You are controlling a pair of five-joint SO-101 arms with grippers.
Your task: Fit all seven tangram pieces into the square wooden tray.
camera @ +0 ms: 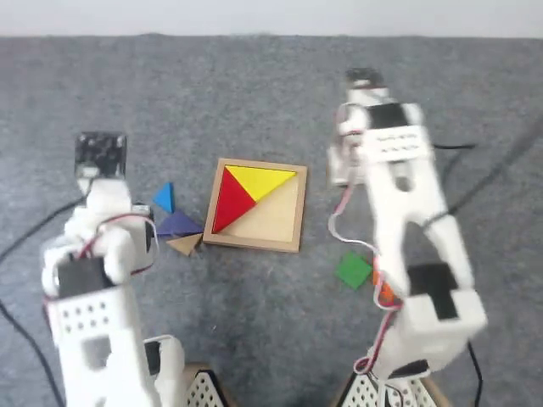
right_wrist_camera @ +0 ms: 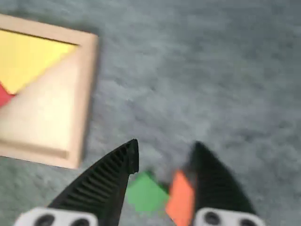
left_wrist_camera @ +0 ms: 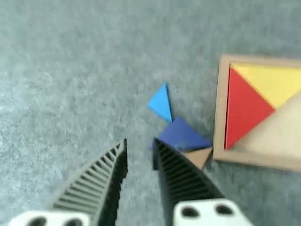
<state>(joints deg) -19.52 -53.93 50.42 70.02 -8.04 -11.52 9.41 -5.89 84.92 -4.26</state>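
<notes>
I count one tray (camera: 253, 241) and seven pieces. Two lie inside the tray: one yellow triangle (camera: 259, 181) and one red triangle (camera: 231, 203). Three lie just left of the tray: one blue triangle (camera: 165, 197), one purple piece (camera: 178, 224) and one tan triangle (camera: 185, 244). Two lie right of the tray: one green square (camera: 352, 270) and one orange piece (camera: 384, 293). There are two arms, a left arm (camera: 93, 254) and a right arm (camera: 407, 212).

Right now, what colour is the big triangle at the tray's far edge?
The triangle in the tray is yellow, clearest in the high view.
</notes>
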